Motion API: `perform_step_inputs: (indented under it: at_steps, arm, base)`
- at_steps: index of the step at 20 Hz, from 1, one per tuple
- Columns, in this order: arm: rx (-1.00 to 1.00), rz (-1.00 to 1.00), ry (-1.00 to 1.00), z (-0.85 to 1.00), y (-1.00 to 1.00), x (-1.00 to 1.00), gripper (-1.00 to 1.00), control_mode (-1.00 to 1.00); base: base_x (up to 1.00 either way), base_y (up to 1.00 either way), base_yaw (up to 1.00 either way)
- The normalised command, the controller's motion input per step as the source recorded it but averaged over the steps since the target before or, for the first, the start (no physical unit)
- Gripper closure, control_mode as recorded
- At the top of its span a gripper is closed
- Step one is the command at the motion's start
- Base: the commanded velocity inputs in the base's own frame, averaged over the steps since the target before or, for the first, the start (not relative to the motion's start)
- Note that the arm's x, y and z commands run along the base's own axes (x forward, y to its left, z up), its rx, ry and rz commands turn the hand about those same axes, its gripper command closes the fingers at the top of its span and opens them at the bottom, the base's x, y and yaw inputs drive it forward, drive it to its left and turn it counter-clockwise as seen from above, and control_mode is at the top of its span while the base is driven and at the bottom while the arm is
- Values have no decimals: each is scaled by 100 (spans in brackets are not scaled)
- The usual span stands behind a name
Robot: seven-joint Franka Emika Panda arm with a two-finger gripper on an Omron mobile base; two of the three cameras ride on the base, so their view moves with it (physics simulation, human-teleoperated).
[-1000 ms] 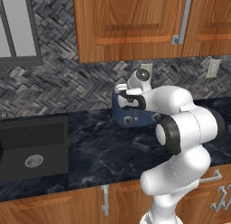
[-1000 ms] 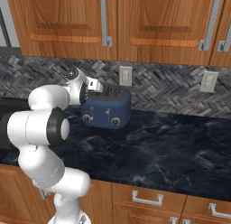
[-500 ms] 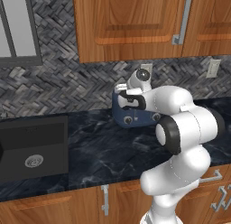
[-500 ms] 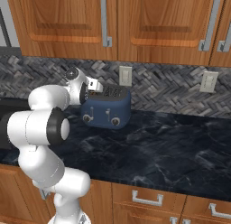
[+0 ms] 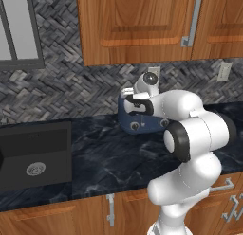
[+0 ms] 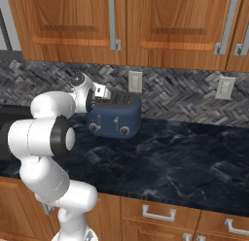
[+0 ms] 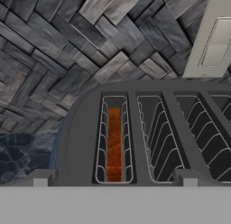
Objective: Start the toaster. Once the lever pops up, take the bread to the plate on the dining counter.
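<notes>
I am holding my gripper (image 7: 115, 182) motionless, jaws spread wide and empty, over the toaster (image 6: 115, 116), where the bread (image 7: 114, 144) is sitting down in its end slot, so nothing is changing while I wait for the lever.

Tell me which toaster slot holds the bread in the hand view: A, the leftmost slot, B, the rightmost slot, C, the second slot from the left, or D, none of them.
A: in the hand view the bread shows as an orange-brown strip standing inside the leftmost wire-caged slot of the toaster, while the slots beside it look dark and hold nothing.
</notes>
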Motion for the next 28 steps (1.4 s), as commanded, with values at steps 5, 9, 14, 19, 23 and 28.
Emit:
perform_step_inputs:
  at_steps: [5, 9, 14, 19, 23, 28]
  arm:
    - [0, 0, 0, 0, 0, 0, -100, -100]
    - [0, 0, 0, 0, 0, 0, -100, -100]
    - [0, 0, 0, 0, 0, 0, -100, -100]
    - [0, 0, 0, 0, 0, 0, -100, -100]
    - [0, 0, 0, 0, 0, 0, -100, -100]
    - [0, 0, 0, 0, 0, 0, -100, -100]
  base:
    - [0, 0, 0]
    - [0, 0, 0]
    - [0, 0, 0]
    - [0, 0, 0]
    - [0, 0, 0]
    - [0, 0, 0]
